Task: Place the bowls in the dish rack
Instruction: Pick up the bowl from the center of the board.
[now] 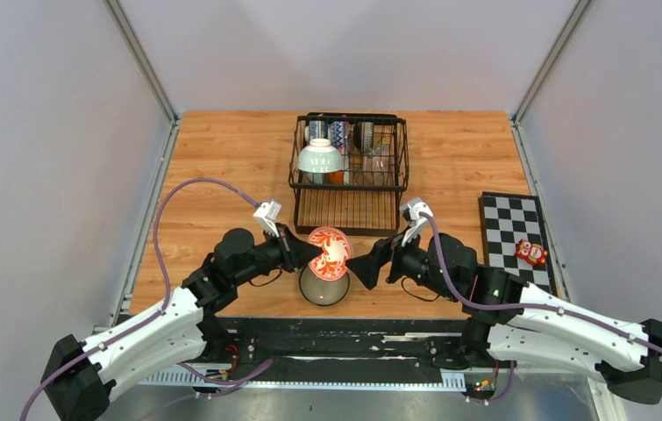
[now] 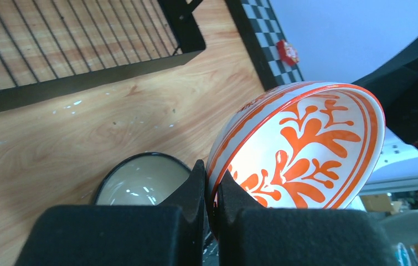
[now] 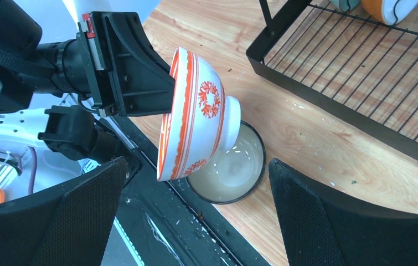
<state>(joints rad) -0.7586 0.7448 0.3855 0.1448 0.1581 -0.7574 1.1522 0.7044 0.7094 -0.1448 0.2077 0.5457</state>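
1. Left wrist view: left pincer (image 2: pixel 211 185) clamps the rim of the orange-patterned bowl (image 2: pixel 306 144), tilted on edge; a dark-rimmed bowl (image 2: pixel 140 180) sits just below it.
2. Right pincer (image 3: pixel 195 188) gapes wide opposite, holding nothing.
3. Hand over to the right pincer first, then carry forward to the dish rack (image 1: pixel 349 189) beyond both pincers.
4. Right wrist best shows that bowl's outside.

Top o/head; wrists near red bowl (image 2: pixel 306 149)
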